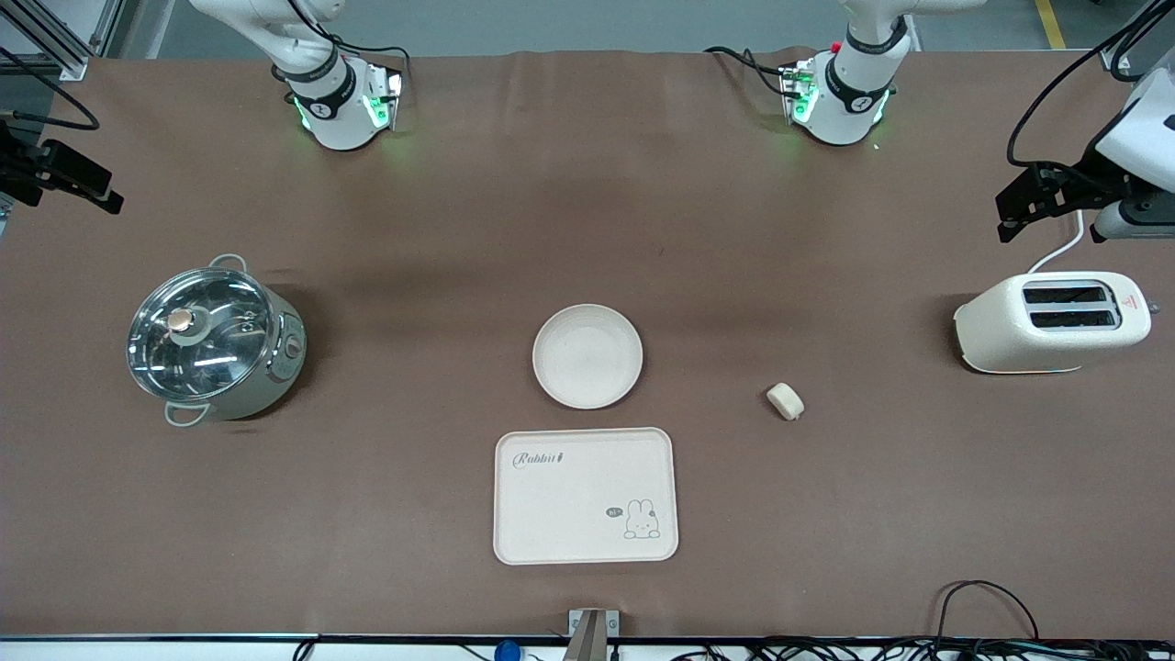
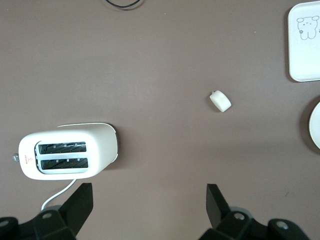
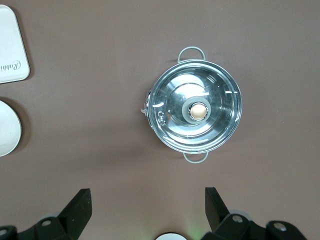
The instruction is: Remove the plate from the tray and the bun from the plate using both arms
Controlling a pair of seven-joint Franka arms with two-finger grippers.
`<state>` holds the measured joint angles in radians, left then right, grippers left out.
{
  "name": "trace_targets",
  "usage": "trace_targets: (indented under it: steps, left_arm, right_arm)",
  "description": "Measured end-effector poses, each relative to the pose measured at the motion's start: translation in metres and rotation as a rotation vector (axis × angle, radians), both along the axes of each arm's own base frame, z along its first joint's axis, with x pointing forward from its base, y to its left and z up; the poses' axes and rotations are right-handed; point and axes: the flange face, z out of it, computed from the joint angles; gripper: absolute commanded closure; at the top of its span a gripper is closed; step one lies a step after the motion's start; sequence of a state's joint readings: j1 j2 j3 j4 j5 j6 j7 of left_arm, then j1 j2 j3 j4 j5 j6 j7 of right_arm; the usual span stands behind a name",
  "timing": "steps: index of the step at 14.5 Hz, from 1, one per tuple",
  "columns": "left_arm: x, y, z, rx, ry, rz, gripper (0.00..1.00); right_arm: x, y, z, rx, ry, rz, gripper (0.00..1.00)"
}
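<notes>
Cream tray (image 1: 551,532) reads "Rabbit", "hi".

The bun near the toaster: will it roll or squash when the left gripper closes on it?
The bun looks blocky with rounded corners and lies flat, so it probably won't roll. Its pale, matte surface suggests something soft and light, so a firm pinch may dent it. The left gripper is open above the table, nothing held.

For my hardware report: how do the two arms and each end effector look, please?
Both arms are white with black joint bands; the bases glow green and carry black cables. The left end effector and right end effector have black, wedge-shaped fingers on black bodies.
</notes>
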<state>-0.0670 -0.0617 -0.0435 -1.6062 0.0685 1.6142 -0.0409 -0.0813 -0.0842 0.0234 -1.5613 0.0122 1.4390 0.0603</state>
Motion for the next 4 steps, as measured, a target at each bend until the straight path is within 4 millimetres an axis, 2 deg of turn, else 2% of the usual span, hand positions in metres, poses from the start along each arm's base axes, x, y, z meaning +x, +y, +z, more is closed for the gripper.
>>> trace_targets:
  steps: [4]
  left_arm:
    - [0.012, -0.001, 0.007, -0.054, -0.021, 0.007, 0.0]
  right_arm:
    - [-0.009, 0.004, 0.009, 0.0, 0.006, 0.009, 0.0]
